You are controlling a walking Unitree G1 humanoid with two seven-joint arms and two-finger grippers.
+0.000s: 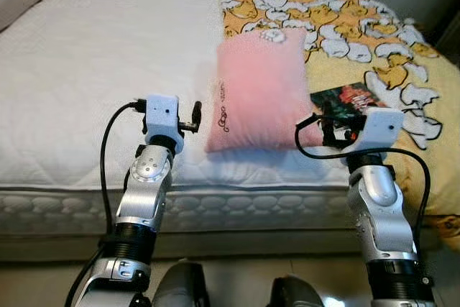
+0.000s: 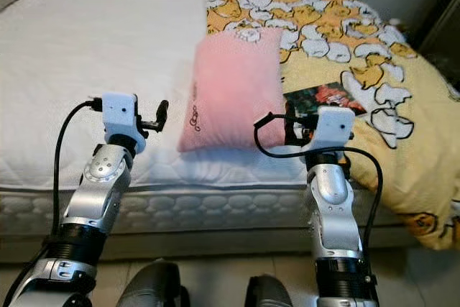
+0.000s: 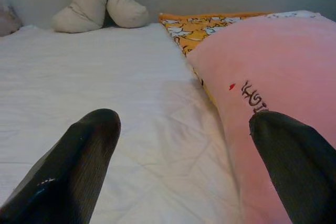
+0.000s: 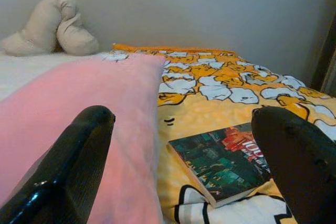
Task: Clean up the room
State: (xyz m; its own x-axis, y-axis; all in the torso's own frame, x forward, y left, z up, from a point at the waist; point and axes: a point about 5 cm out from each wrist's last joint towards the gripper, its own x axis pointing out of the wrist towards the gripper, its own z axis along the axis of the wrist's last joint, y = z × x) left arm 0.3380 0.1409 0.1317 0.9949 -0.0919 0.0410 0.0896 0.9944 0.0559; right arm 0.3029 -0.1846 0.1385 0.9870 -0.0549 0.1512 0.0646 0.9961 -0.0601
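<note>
Nearest the head camera: 2 silver arms raised over the near edge of the bed [image 1: 65, 91], 1 on each side of the pink pillow [image 1: 255, 91].

Left gripper [image 3: 184, 169]: fingers spread wide, holding nothing. It hovers over the white mattress just beside the pillow's left edge. In the left wrist view, 1 finger [image 3: 79, 161] sits over bare white sheet; the other is in front of the pillow's pink surface. It is not touching the pillow.

Right gripper [image 4: 184, 166]: fingers also spread wide, holding nothing. It hovers at the pillow's right edge, with the book [image 4: 223, 161] seen between its 2 fingers.

Pink pillow: lies flat near the bed's front edge, long side running away from the robot. Dark embroidered lettering runs along its left edge. Its far right part overlaps the yellow blanket [image 1: 345, 26].

Yellow blanket: printed with white and orange cartoon figures, covers the bed to the right of the pillow and drapes over the bed's right side.

Book: dark cover with red and green print, lies flat on the blanket just right of the pillow, not touching it as far as the right wrist view shows.

Cream stuffed toy [image 3: 97, 1]: rests at the far end of the bed against the wall, well apart from the pillow.
</note>
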